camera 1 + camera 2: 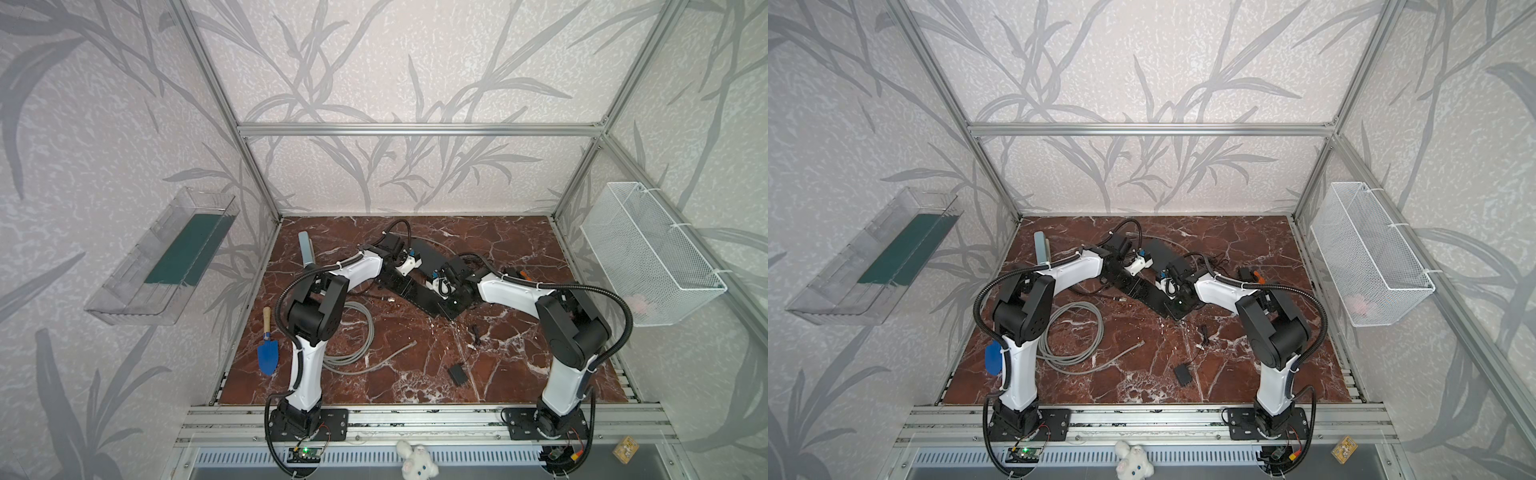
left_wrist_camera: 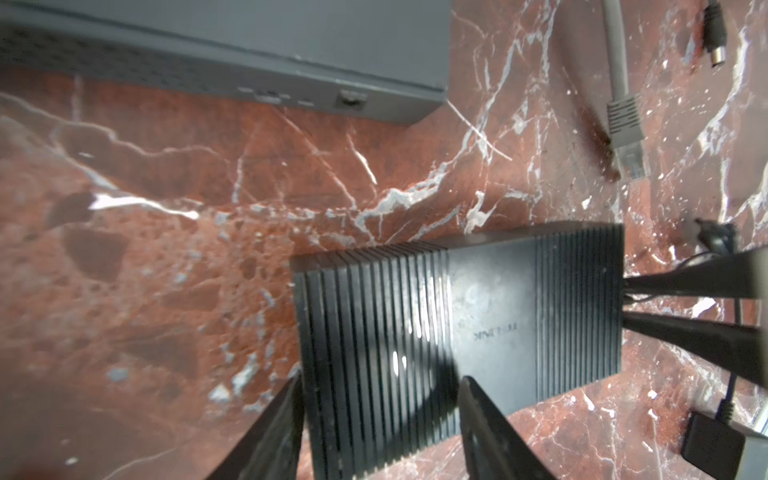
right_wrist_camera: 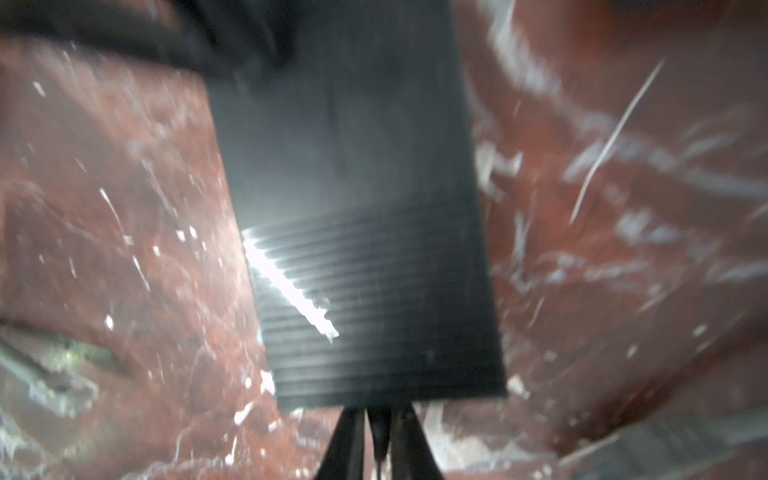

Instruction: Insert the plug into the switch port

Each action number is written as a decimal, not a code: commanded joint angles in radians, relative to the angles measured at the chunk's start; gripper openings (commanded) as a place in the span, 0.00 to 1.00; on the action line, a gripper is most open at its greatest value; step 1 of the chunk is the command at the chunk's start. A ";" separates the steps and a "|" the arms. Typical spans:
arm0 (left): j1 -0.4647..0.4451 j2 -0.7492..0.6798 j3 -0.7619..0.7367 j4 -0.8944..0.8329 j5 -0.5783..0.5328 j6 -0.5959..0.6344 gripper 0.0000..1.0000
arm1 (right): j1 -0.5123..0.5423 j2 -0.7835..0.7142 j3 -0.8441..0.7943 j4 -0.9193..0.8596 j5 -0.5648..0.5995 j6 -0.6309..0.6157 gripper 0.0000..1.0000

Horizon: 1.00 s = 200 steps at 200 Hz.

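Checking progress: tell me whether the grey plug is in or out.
Out. The grey plug lies loose on the marble, apart from the switch port.

Black ribbed switch (image 2: 415, 332) flat on marble, dark plug (image 3: 378, 428) at its edge

White arm links (image 1: 361, 266), black joints (image 1: 316, 309), ribbed cables (image 1: 628, 322)

black router (image 3: 357, 208) motion-blurred, grey switch (image 2: 249, 54) cut off
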 commanded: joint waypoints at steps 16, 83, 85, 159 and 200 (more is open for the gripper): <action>-0.051 0.046 -0.065 -0.090 -0.101 -0.070 0.61 | -0.013 -0.080 -0.018 0.196 -0.015 0.018 0.28; -0.028 -0.002 0.009 -0.075 -0.227 -0.201 0.71 | -0.033 -0.329 -0.057 -0.163 0.080 0.220 0.54; -0.028 -0.006 0.010 -0.071 -0.228 -0.206 0.72 | -0.033 -0.334 -0.054 -0.184 0.092 0.242 0.54; -0.019 -0.145 -0.021 0.076 -0.360 -0.349 0.78 | -0.032 -0.427 -0.294 -0.353 0.032 0.720 0.56; -0.018 -0.186 -0.066 0.093 -0.446 -0.368 0.79 | -0.033 -0.419 -0.373 -0.243 -0.023 0.758 0.56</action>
